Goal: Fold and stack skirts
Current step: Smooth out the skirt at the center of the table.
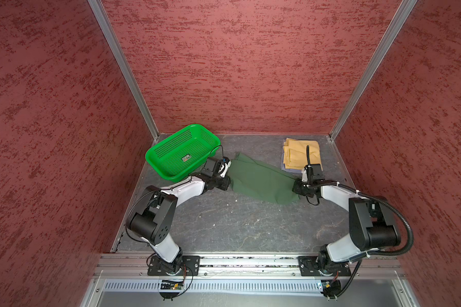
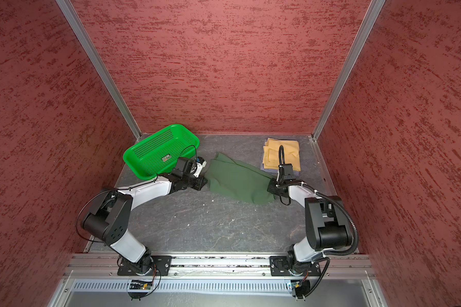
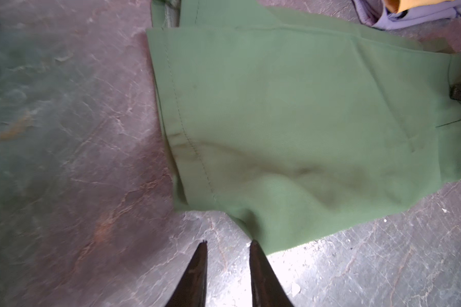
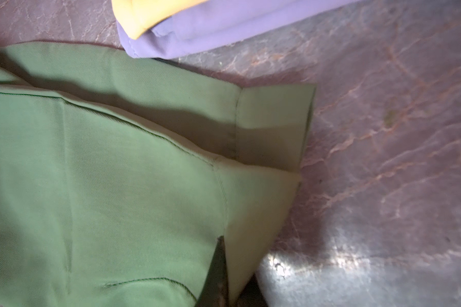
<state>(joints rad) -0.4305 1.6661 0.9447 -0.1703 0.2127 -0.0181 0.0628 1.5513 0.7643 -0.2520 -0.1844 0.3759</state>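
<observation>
Left tool [image 3: 229, 243], tips apart beside the limp dark green skirt [image 3: 290, 106], should pinch its near corner; right tool [image 4: 224, 248] clamps the opposite end.

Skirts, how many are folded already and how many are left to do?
Two look done: the mustard-yellow skirt lies folded on the lavender skirt in the far corner. In hand: the dark green skirt, lying on the table, with the right gripper shut on one end and the left gripper open at the other end's corner. To do: fold it and put it on the pile.
</observation>
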